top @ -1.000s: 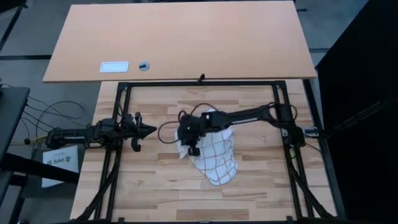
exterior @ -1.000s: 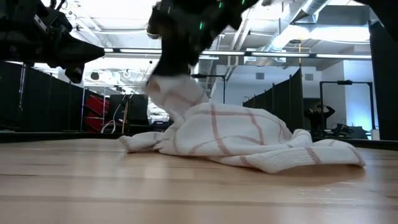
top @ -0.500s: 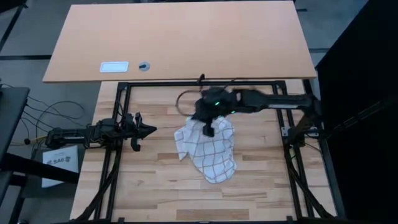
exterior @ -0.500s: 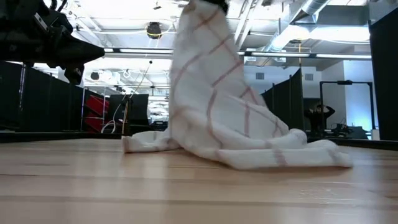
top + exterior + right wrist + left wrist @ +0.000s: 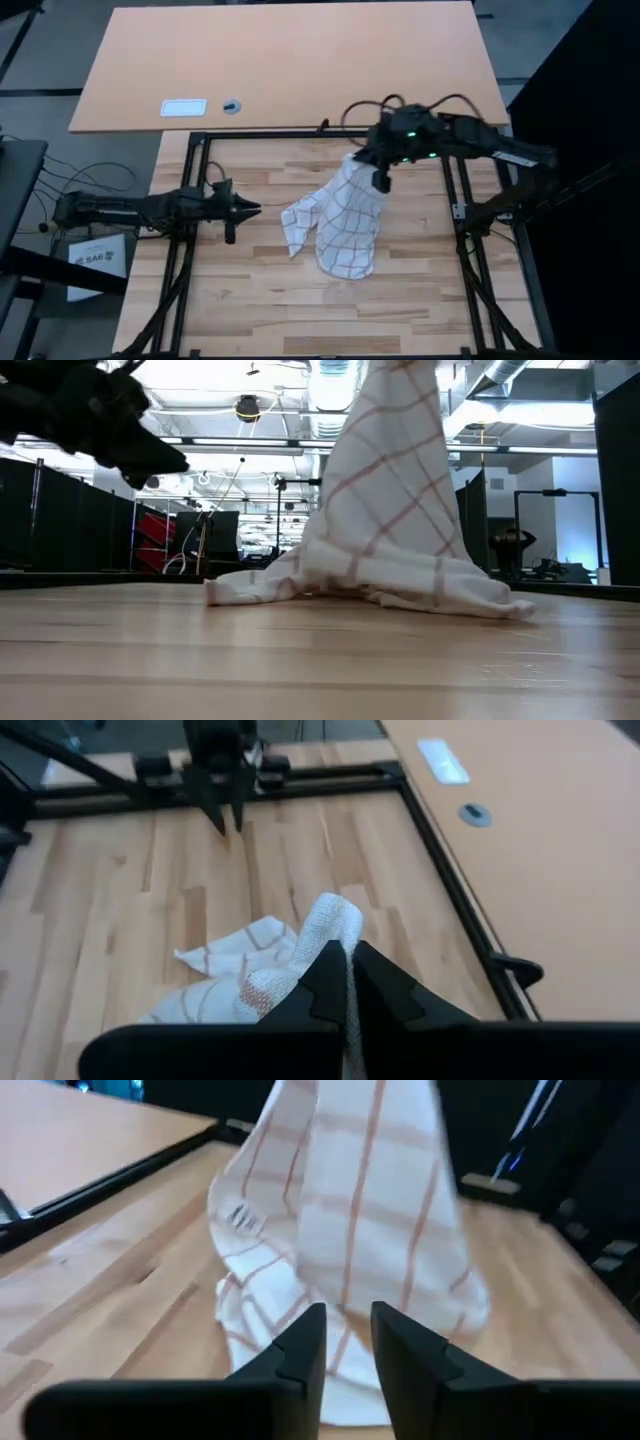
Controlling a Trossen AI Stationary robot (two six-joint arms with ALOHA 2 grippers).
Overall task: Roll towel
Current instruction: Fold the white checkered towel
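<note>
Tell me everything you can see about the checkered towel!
The towel is a soft white cloth crossed by thin reddish-brown check lines. The right gripper pinches one part of it between shut fingers and holds it up high, so it hangs like a tent. Its bottom part is bunched and crumpled on the wooden table, with one floppy corner spread toward the left gripper, which waits nearby without touching it. A small tag shows on one fold in the left wrist view.
</note>
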